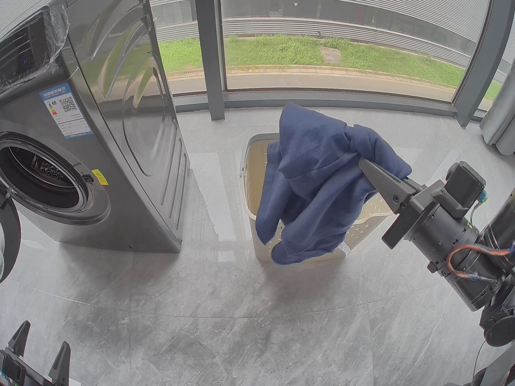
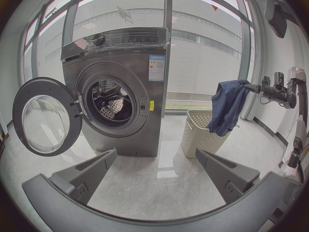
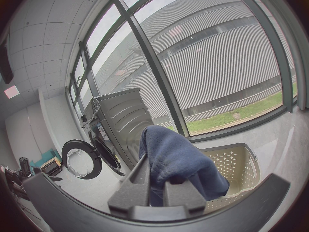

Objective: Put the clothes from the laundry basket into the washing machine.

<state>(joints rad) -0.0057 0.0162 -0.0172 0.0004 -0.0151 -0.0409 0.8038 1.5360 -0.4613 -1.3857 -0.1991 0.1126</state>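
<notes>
A blue garment (image 1: 316, 183) hangs in the air above the cream laundry basket (image 1: 252, 159), pinched by my right gripper (image 1: 370, 170), which is shut on its upper right part. The same blue garment (image 3: 175, 158) drapes over the shut right gripper (image 3: 157, 174) in the right wrist view, with the basket (image 3: 238, 161) below. The grey washing machine (image 1: 96, 135) stands left of the basket, its round door (image 2: 45, 116) swung wide and the drum (image 2: 111, 102) exposed. My left gripper (image 2: 154, 157) is low at the near left, open and holding nothing, facing the machine; the left gripper (image 1: 40, 344) shows in the head view too.
Tall windows (image 1: 332, 33) and a grey pillar (image 1: 206, 44) run behind the basket. A grey curtain (image 1: 501, 119) hangs at the far right. Bare marble floor (image 1: 225, 317) stretches between the machine, the basket and me.
</notes>
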